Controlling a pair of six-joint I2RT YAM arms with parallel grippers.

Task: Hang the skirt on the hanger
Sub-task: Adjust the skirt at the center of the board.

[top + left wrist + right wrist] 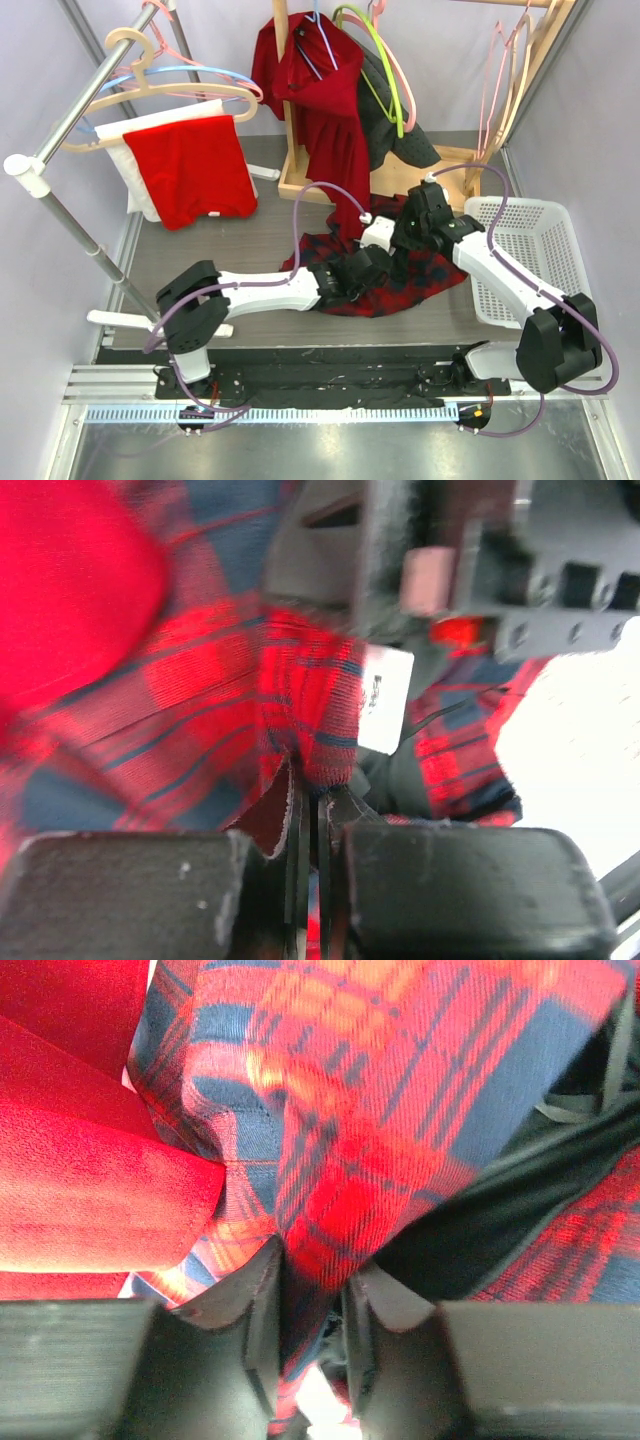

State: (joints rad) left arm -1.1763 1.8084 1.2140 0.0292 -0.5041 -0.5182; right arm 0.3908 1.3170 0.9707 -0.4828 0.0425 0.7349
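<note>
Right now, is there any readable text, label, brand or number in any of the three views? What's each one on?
White tag on the plaid skirt: dark print, too blurred to read.
White basket: no text visible.
Nothing else in any view carries readable words or numbers.

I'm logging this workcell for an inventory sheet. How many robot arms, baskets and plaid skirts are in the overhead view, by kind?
arms: 2, the left arm and the right arm
basket: 1
plaid skirt: 1
total: 4
</note>
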